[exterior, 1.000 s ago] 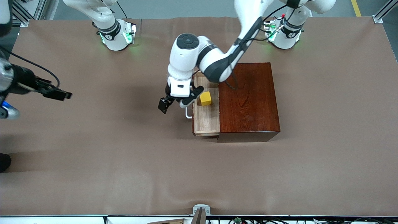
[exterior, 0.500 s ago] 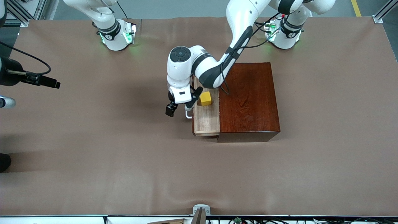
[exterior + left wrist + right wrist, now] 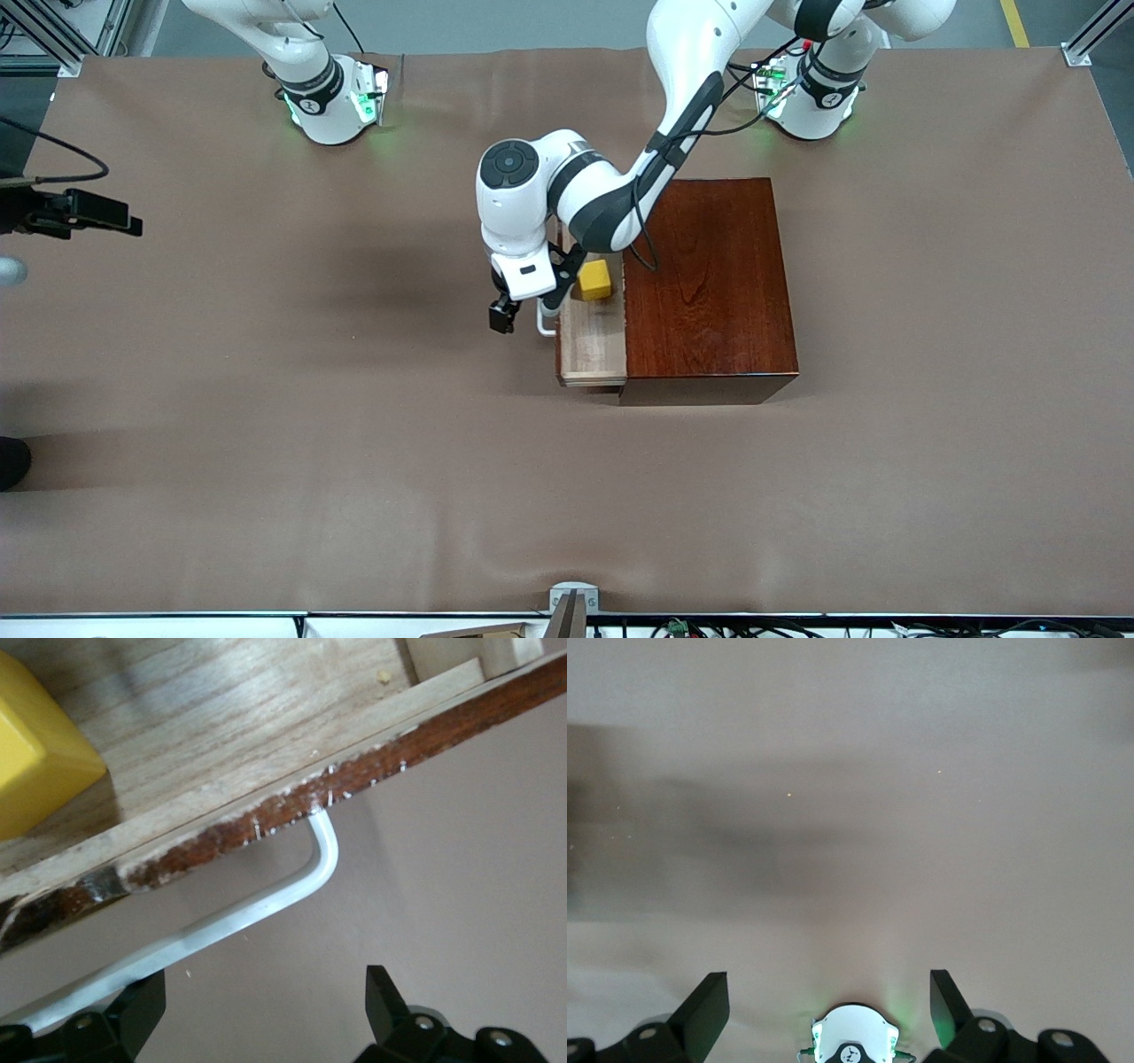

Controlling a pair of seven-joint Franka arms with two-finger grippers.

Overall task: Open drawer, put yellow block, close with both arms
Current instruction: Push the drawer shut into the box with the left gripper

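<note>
Front view: brown cloth point(image 3: 266, 399) covers table; grey floor point(image 3: 532, 22) above.

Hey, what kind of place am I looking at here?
Most likely a robotics lab test bench: two white arms on green-lit bases, a brown-covered table framed by aluminium rails, and just a wooden box with a yellow block in its drawer.

No readable text, label, brand, number or sign showed in any view. The black band on each arm's base point(image 3: 312, 96) carried a small white mark, too small to make out, and the same kind of mark on the base seen from the right wrist point(image 3: 852, 1048) was just as illegible.
</note>
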